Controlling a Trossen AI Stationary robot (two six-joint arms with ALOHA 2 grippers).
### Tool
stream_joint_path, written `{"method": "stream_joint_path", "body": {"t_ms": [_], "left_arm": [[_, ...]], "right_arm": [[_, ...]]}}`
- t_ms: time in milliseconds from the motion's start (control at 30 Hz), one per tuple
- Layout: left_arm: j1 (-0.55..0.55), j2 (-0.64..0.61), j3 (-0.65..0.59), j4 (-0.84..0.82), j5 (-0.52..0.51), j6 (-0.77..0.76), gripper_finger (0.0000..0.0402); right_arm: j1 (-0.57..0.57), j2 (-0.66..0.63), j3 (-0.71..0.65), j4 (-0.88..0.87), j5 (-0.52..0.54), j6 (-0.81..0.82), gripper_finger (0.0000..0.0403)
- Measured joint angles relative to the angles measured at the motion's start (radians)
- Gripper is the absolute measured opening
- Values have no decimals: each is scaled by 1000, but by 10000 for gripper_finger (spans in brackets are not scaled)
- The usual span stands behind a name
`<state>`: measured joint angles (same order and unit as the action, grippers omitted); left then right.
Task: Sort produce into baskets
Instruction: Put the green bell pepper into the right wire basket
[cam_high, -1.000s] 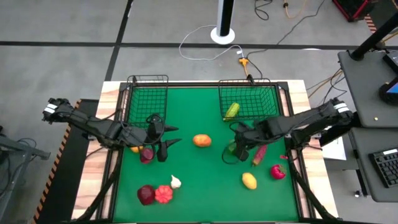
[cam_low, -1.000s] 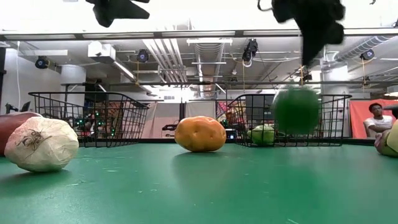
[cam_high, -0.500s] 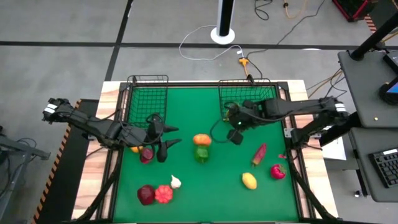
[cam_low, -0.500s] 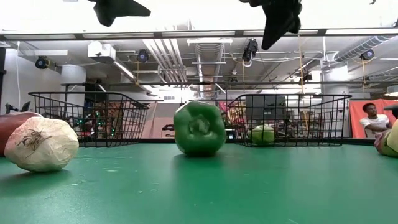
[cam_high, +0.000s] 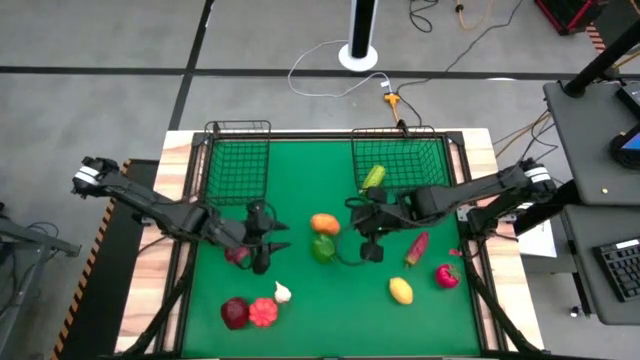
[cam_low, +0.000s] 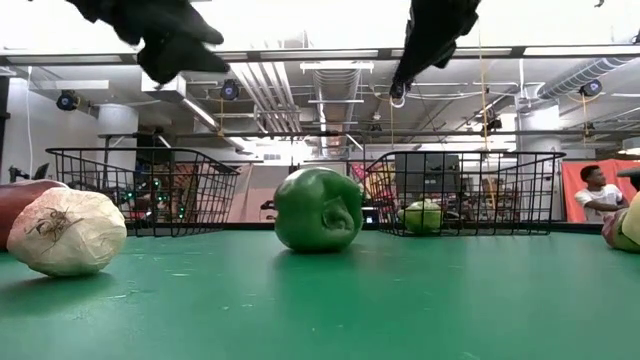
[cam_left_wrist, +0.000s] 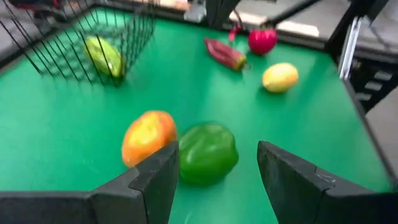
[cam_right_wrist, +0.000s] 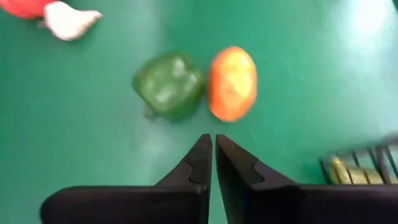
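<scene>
A green pepper (cam_high: 323, 249) lies on the green mat, against an orange piece (cam_high: 324, 224) on its far side. My left gripper (cam_high: 272, 240) is open and hangs above the mat just left of the pepper, which shows ahead between its fingers in the left wrist view (cam_left_wrist: 208, 152). My right gripper (cam_high: 368, 250) is shut and empty, above the mat to the right of the pepper (cam_right_wrist: 169, 86). Two black wire baskets stand at the far edge: the left basket (cam_high: 238, 155) and the right basket (cam_high: 400, 160), which holds a yellow-green piece (cam_high: 373, 177).
A red chili (cam_high: 418, 247), a red piece (cam_high: 446, 276) and a yellow piece (cam_high: 401, 291) lie on the right. A white garlic (cam_high: 283, 292), a red tomato (cam_high: 263, 312) and a maroon piece (cam_high: 234, 312) lie near front left. Another maroon piece (cam_high: 237, 255) lies under my left arm.
The green pepper hung under my right gripper a second ago; it now lies on the mat beside the orange piece, farther left. My right gripper went up toward the right basket, then came back toward the near edge. My left gripper has gone lower and a little nearer.
</scene>
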<state>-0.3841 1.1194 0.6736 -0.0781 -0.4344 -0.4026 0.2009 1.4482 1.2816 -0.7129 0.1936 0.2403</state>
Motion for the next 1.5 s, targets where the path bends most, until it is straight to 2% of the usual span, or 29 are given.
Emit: {"method": "stream_joint_path", "body": {"t_ms": [133,267,400,500,667,800,933,1067,1300,1500], "left_arm": [[-11,83,-4,37,0,0,201],[-12,170,1,93,-6,26,201],[-12,249,14,168,-12,72,200],[-12,305,31,203,-31,110,200],[-12,376,48,211,-118,137,200],[-8,409,52,210,-157,144,200],[0,433,51,217,-160,158,200],[17,465,51,266,-160,176,200],[29,515,51,305,-159,185,200],[31,526,51,316,-158,176,200]], "right_arm": [[29,30,-31,82,-3,-17,46],[61,67,-66,151,1,12,89],[94,111,-99,176,19,144,134],[126,148,-125,188,81,261,162],[180,227,-177,310,95,375,191],[200,280,-199,430,104,415,200],[203,332,-197,480,166,431,201],[203,370,-194,541,180,455,201],[203,383,-197,584,253,478,201],[200,393,-197,600,263,485,201]]}}
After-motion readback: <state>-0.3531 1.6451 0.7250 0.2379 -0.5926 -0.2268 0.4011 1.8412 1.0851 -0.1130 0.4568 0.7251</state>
